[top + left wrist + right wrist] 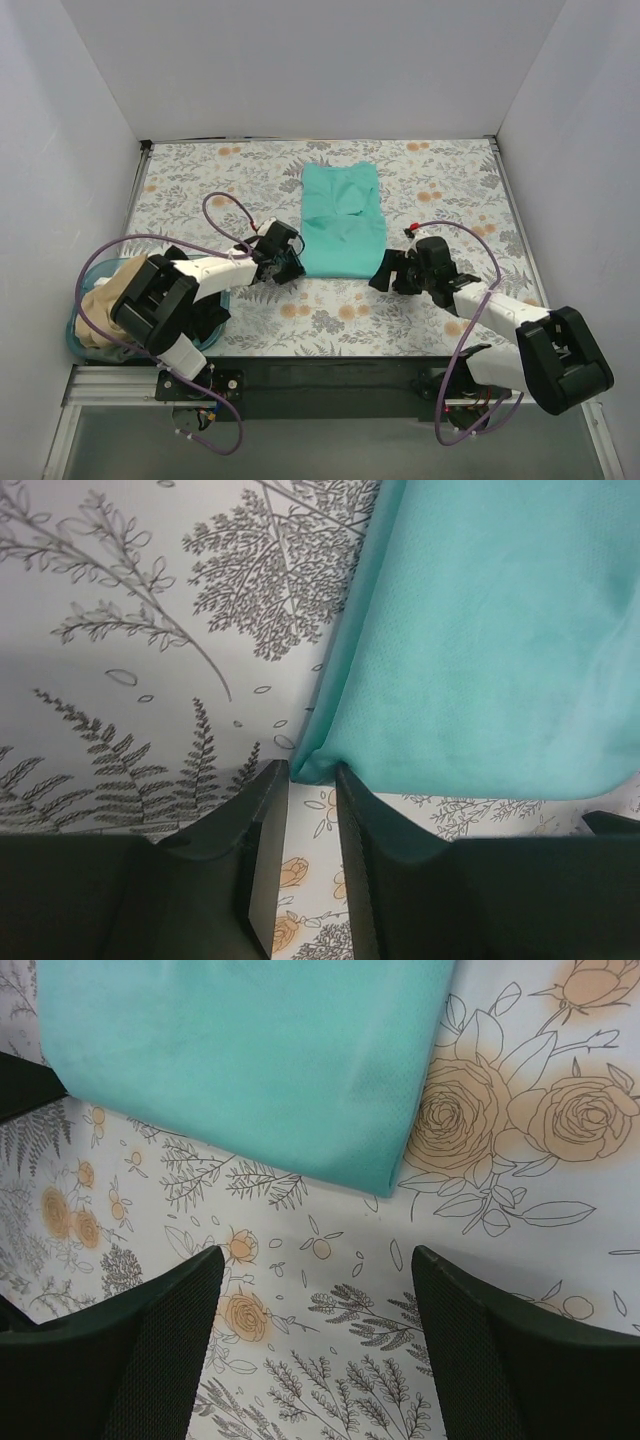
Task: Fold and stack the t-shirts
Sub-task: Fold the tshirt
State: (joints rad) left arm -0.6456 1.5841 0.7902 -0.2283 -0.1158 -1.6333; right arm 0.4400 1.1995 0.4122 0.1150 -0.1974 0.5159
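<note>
Nearly pressed together, the left claw (312, 775) leaves only a slit between its jaws, and the near-left corner of the teal shirt (480, 630) sits right at that slit. I cannot tell whether the corner is actually pinched or just touching the tips. The right claw (317, 1260) is spread wide and holds nothing, hovering over bare cloth just beside the shirt's near-right corner.

From above, the teal shirt (342, 215) lies mid-table as a tidy narrow rectangle with the sleeves tucked in, so its lengthwise folds look done. With both claws at the near edge, a final fold away from the arms seems the step in hand. The tan shirt (100, 300) is bunched, unfolded, in the blue basket (75, 338) at the near-left, with a black garment, so more than half the job, plus the stacking, remains.

A flowered tablecloth (200, 190) covers the table, and plain white walls (320, 60) close it in on three sides.
</note>
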